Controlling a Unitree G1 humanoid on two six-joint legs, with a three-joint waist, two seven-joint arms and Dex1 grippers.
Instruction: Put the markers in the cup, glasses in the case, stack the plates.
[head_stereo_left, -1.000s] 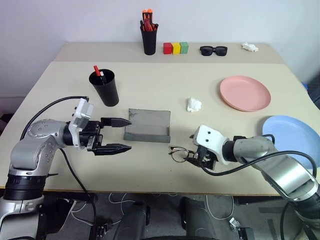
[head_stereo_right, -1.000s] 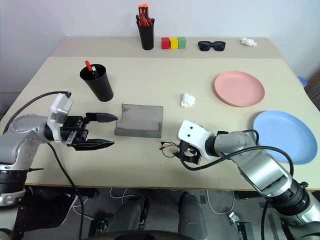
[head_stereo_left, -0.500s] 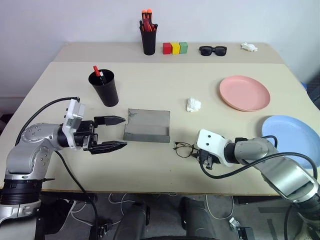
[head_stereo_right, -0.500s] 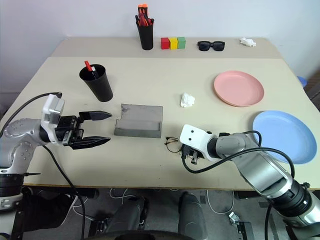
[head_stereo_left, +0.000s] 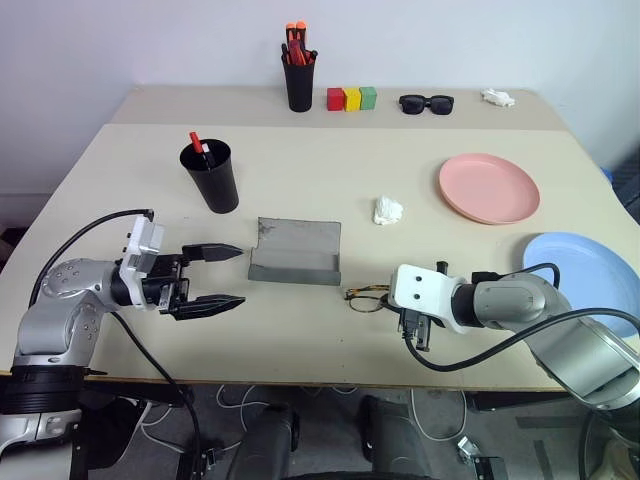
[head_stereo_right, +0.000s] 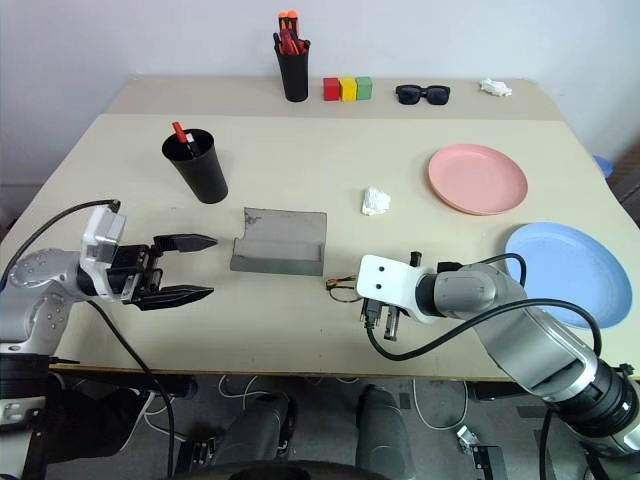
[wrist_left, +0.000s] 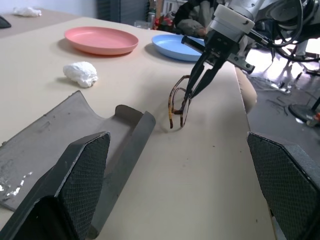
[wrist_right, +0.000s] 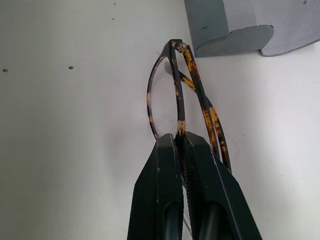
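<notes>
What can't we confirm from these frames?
- Cup contents: head views show a red marker end and a black-and-white one; the wall hides the rest.
- Blue plate: the right arm covers its near part.
- Glasses: in the right wrist view the right gripper hides the pinched rim; second lens unclear.

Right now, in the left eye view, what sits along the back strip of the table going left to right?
Pen pot with orange-capped pens → red block → yellow block → green block → black sunglasses → crumpled white scrap.
</notes>
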